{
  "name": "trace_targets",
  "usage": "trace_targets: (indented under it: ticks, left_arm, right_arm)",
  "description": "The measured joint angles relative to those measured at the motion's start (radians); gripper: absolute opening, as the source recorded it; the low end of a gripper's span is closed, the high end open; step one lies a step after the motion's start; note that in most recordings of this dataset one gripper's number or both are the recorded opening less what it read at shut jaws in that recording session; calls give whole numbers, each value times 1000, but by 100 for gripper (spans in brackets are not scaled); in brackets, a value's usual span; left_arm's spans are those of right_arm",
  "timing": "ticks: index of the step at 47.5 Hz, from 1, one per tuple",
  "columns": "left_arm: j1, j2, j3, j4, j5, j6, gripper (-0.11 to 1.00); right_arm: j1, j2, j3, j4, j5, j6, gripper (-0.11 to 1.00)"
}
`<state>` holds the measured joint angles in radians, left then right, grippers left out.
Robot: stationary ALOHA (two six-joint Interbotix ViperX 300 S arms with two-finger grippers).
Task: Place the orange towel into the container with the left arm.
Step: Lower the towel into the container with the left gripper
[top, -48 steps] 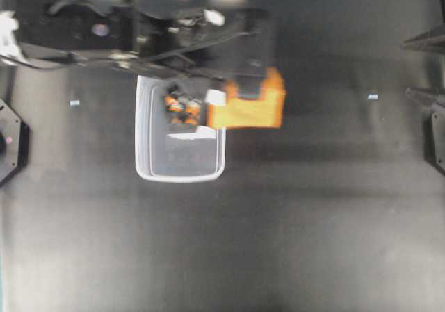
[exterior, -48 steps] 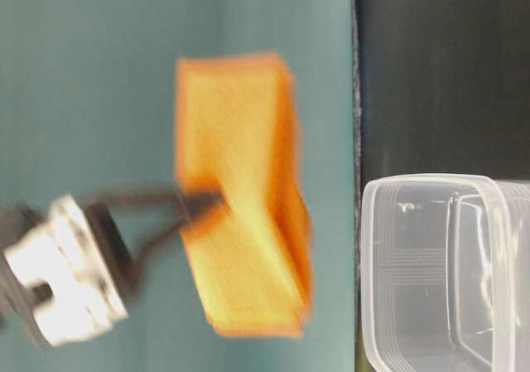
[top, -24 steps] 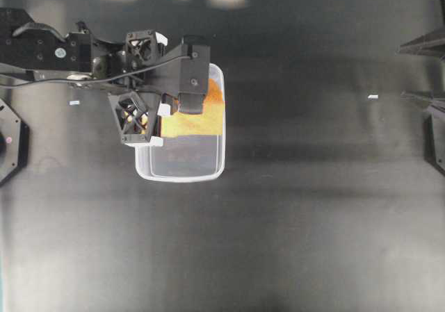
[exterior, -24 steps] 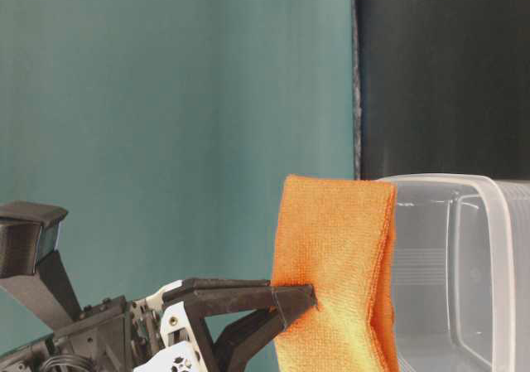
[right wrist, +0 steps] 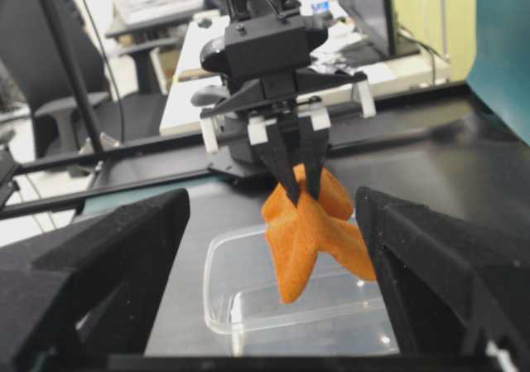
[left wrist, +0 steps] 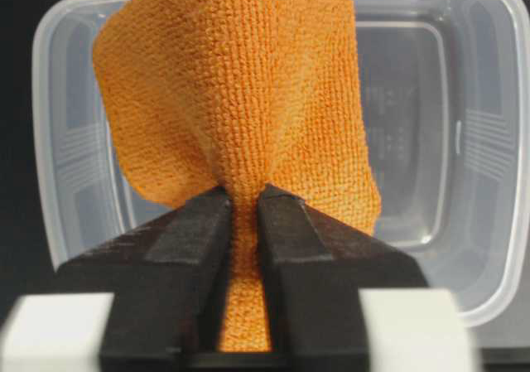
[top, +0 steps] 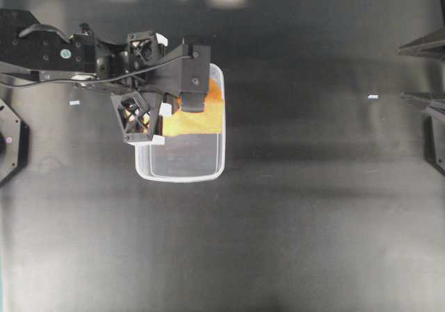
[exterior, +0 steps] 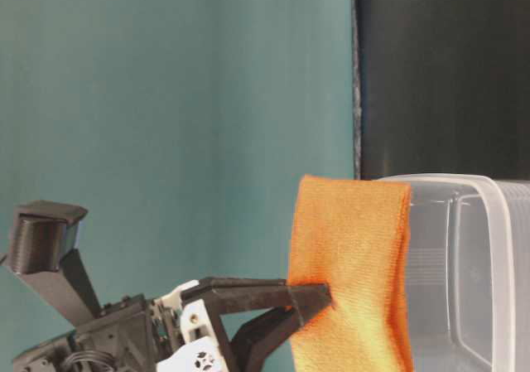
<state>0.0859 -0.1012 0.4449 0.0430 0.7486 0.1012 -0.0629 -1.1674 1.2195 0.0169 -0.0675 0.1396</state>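
Observation:
The orange towel [top: 203, 121] hangs bunched from my left gripper [top: 191, 102] over the far end of the clear container [top: 181, 177]. In the left wrist view the jaws [left wrist: 244, 198] pinch a fold of the towel [left wrist: 240, 99], with the container [left wrist: 489, 140] behind it. At table level the towel [exterior: 352, 256] hangs at the container's rim [exterior: 497, 223], held by the left gripper [exterior: 319, 297]. The right wrist view shows the towel's [right wrist: 306, 223] lower corner above the container [right wrist: 219, 297]. My right gripper [right wrist: 273, 194] stands open and holds nothing, far to the right [top: 418, 72].
The container stands on a black table. Small white tape marks lie at the left [top: 74, 103] and the right [top: 373, 96]. A black mount [top: 10, 142] sits at the left edge. A teal wall [exterior: 166, 99] shows in the table-level view.
A second ago the towel swung blurred to the right of the container. It now hangs still over the container's far end, slightly closer in than half a second ago.

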Motion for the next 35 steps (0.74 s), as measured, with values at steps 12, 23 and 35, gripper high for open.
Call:
trace_targets:
  ticks: [12, 23, 35]
  left_arm:
    - [0, 0, 9, 0, -57, -8, 89]
    - [-3, -12, -2, 0, -72, -12, 87]
    - [-41, -213, 11, 0, -80, -17, 87]
  right_arm:
    - [0, 0, 0, -2, 0, 0, 78]
    - [0, -8, 0, 0, 0, 0, 78]
    - [0, -21, 0, 0, 0, 0, 78]
